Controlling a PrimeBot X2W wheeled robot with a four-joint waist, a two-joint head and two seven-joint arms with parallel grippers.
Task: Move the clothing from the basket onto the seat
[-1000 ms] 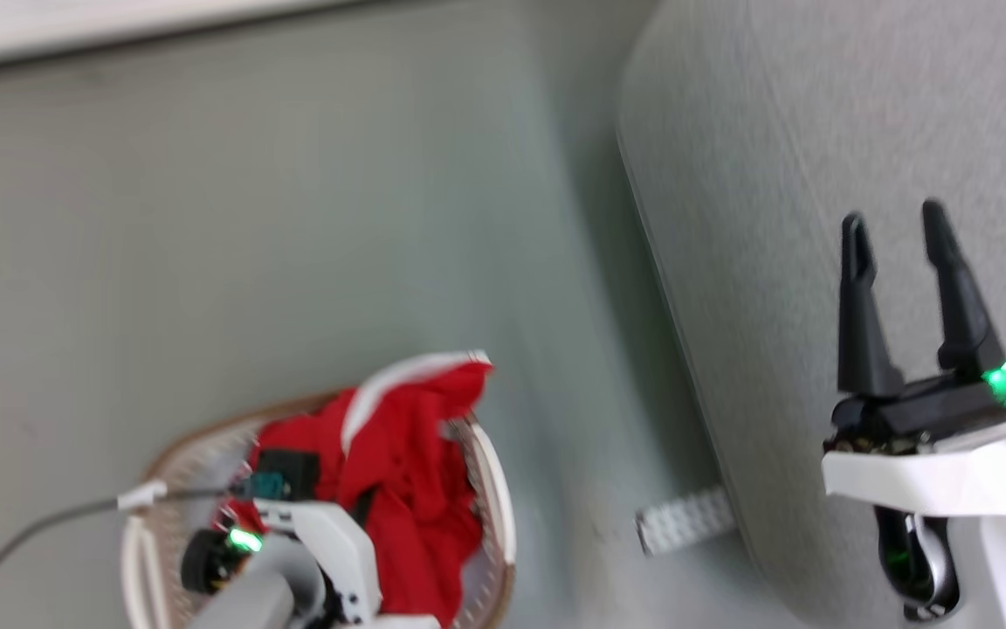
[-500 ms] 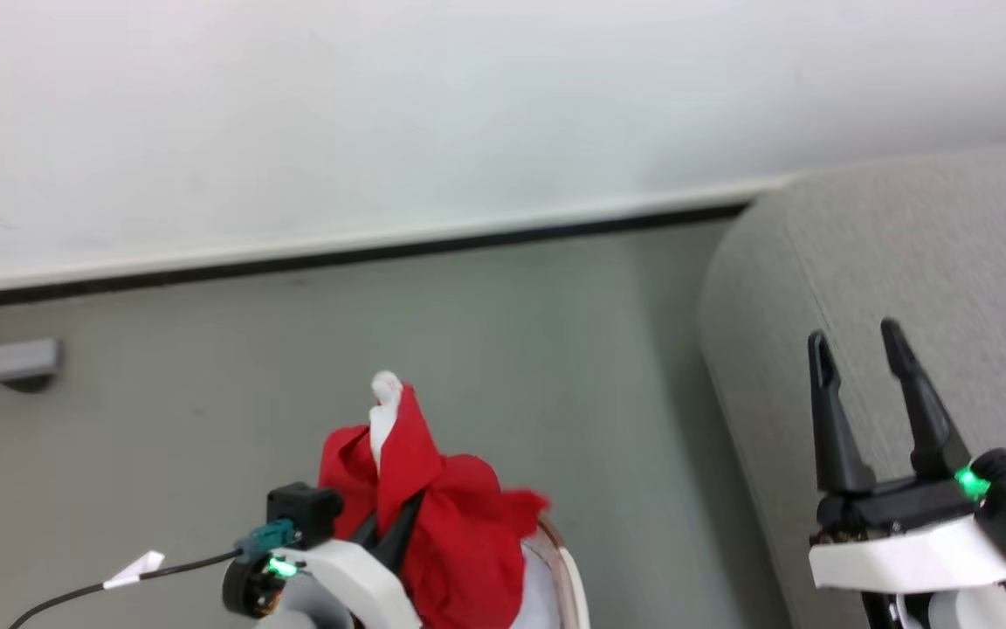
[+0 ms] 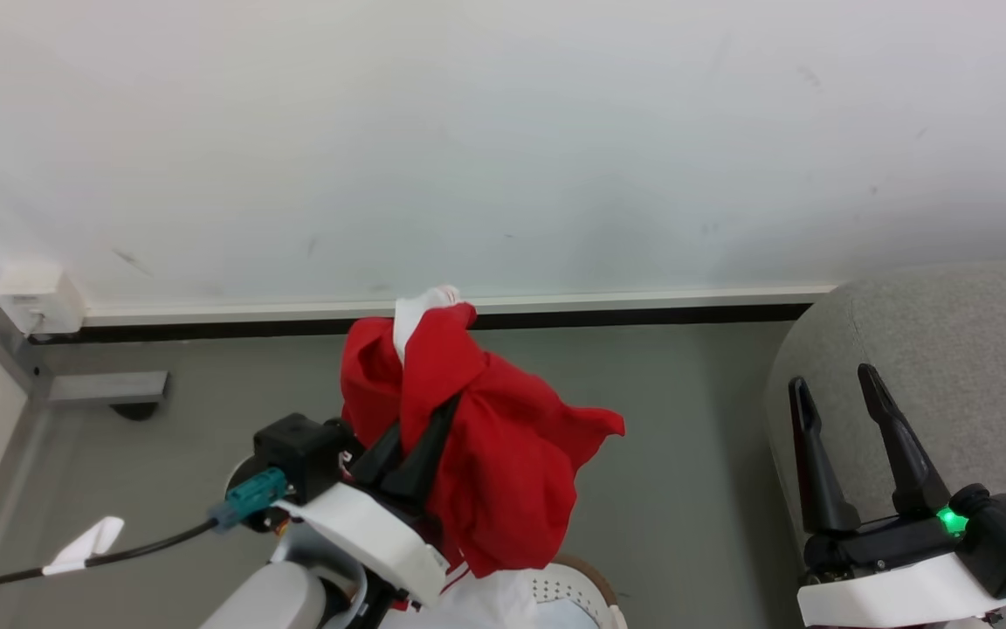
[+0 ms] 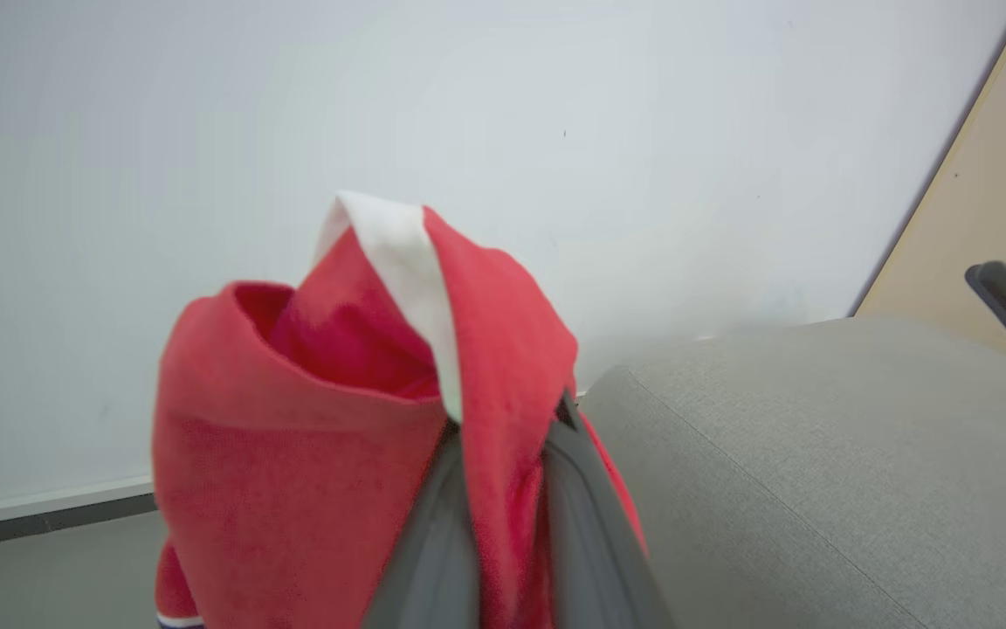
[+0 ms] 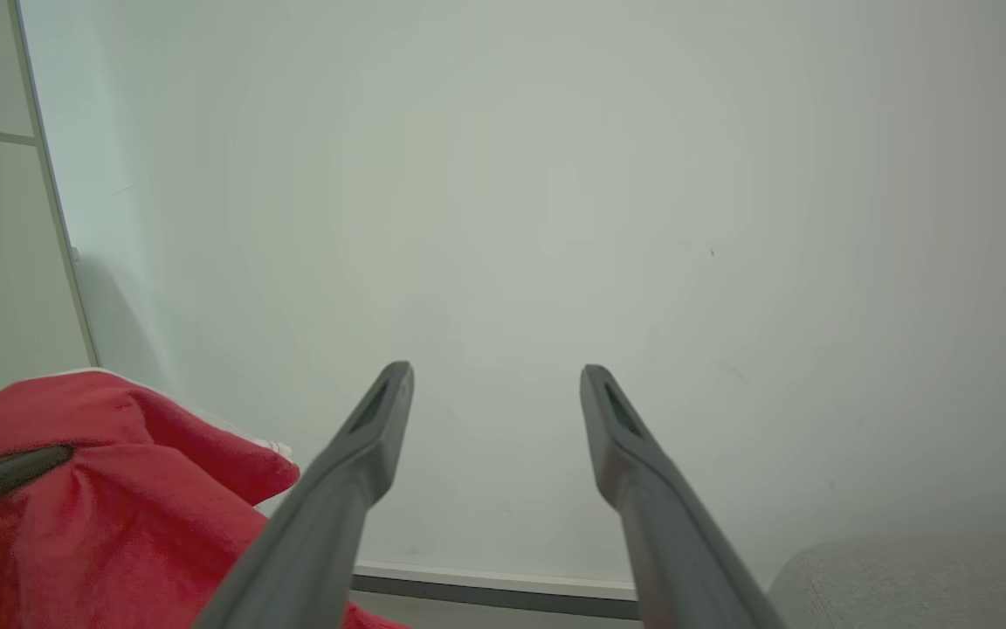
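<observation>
Item: bright red soft fabric garment with a white trim patch (image 3: pixel 485 454). It is bunched and hangs in the air, clear of the basket. The left gripper (image 3: pixel 433 428) has its two long dark fingers pressed together on a fold. In the left wrist view a ridge of red cloth is squeezed between them. The white trim (image 4: pixel 389 245) stands up past the fingertips, and the bulk drapes down and to the right of the fingers.

White plastic laundry basket with small round holes and a brown rounded rim (image 3: pixel 589 572): a bit of rim and wall sits below the held bundle, close under the left wrist. Its contents are hidden, so I cannot tell whether more clothing remains inside.

Large light grey fabric-upholstered seat with a rounded corner (image 3: pixel 948 332): it lies to the right of the left gripper, well apart from the cloth. No red is on the part in view.

Right gripper (image 3: pixel 830 380): fingers spread wide with nothing between them, poised over the seat's near edge.

Progress (judgement): early. This piece is lifted out. Carrying it rightward over the seat and releasing it are not yet done. Any pieces after it are unknown.
</observation>
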